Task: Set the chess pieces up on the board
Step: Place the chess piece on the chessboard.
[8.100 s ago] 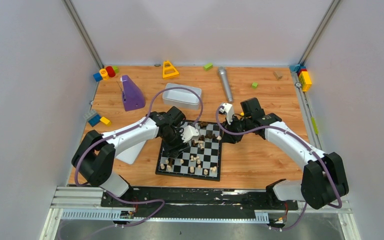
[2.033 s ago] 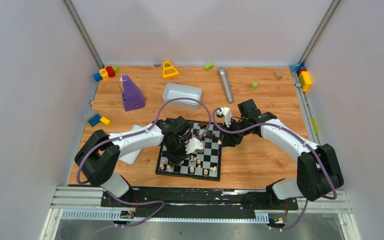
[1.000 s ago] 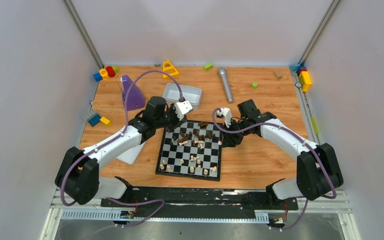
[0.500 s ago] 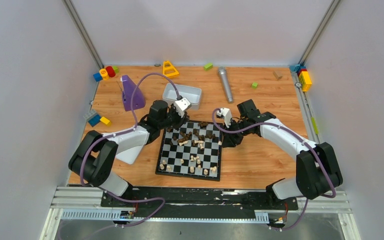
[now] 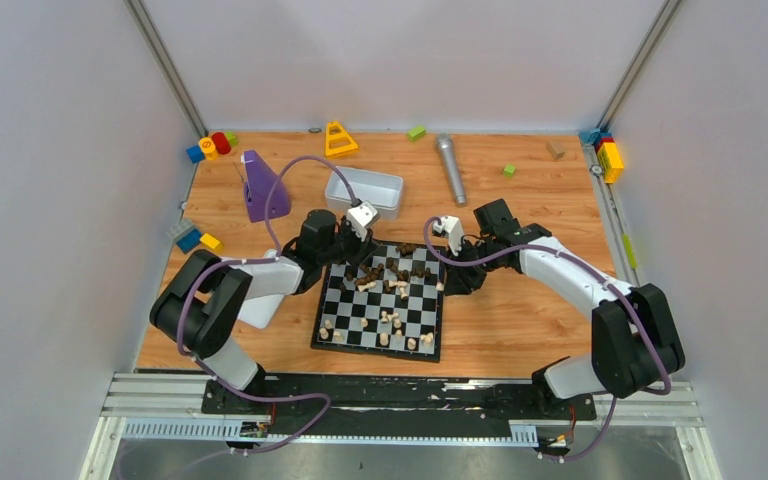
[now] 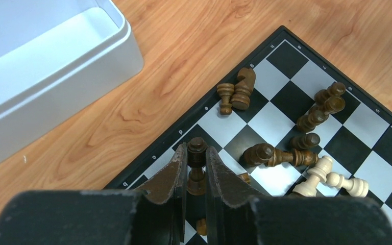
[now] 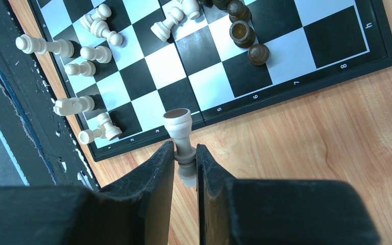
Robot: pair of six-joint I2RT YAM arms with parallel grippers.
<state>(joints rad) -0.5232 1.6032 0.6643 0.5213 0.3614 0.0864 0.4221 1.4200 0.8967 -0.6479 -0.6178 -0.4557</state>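
Board [image 5: 415,300], far edge crowded, left hand [image 6: 197,154] pinching dark piece [image 6: 198,144] there

white tray [image 5: 346,184], purple wedge [image 5: 262,187], grey microphone [image 5: 449,168], yellow triangle [image 5: 339,140], coloured blocks [image 5: 610,157]

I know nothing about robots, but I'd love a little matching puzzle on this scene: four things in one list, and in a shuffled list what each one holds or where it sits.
Things:
1. left gripper
2. right gripper
3. white tray
4. microphone

States or places:
A. lies on the table near the back wall
B. shut on a pale chess piece
C. sits just off a corner of the board
D. shut on a dark chess piece

Pairs: 1-D, 2-B, 3-C, 4-A.
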